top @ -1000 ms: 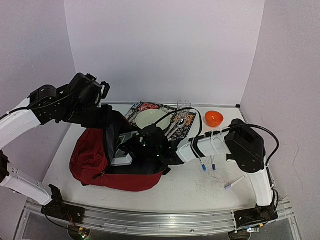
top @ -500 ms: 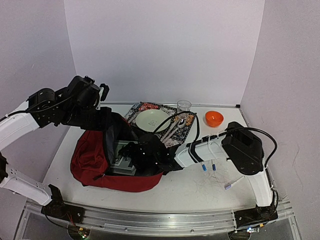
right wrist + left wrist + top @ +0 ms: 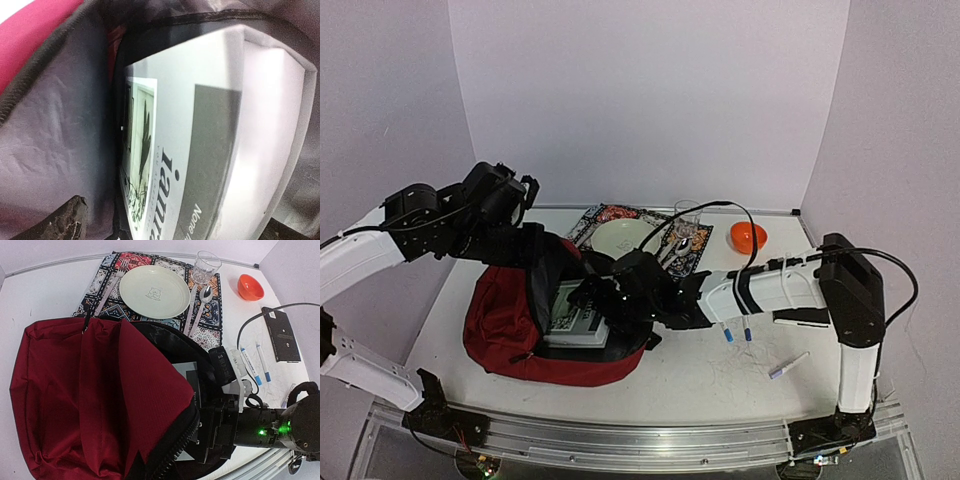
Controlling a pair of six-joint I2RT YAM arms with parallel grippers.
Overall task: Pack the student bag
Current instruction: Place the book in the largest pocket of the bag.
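The right gripper [image 3: 590, 300] is inside the mouth of the bag [image 3: 500, 320], with its jaws spread wide and grasping nothing. One finger [image 3: 65, 220] shows at the lower left of the wrist view. Just in front of it a grey and white book [image 3: 200, 125] lies flat inside the bag, against the grey lining.

The left gripper [image 3: 533, 240] is above the far side of the bag, clenched on the edge of its flap, which stands up and shows the black inside.

The bag lies on its side on the left half of the surface [image 3: 700, 375]. Beyond the bag is a patterned mat [image 3: 210, 327] with a plate [image 3: 155, 290]. To the right of the bag lie three pens [image 3: 737, 333].
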